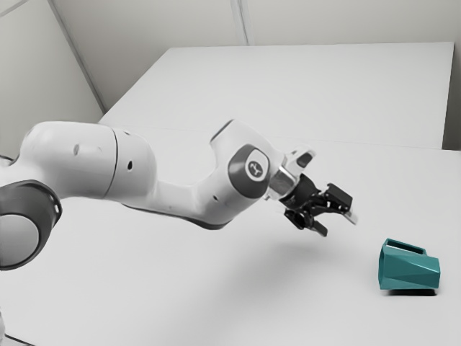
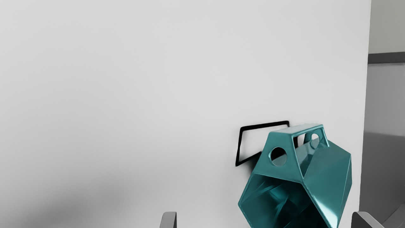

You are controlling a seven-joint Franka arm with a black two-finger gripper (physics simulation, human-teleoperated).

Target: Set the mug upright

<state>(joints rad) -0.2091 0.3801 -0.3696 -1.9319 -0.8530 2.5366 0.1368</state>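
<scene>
Mug on table, at exterior view's right

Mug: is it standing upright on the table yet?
No, the mug lies on its side on the table, in the exterior view.

We see a faceted teal mug lying tipped on its side on the pale desk, its open mouth turned toward our camera and its inside dark. Its angular handle juts from the body, with a round hole in each of two walls. Beside it, a black, angular outline of shadow falls on the desk. Our end effector has its fingers spread wide, and the mug appears between them, nearer to one. Past the desk's edge, we make out grey surfaces and a darker band.
</scene>
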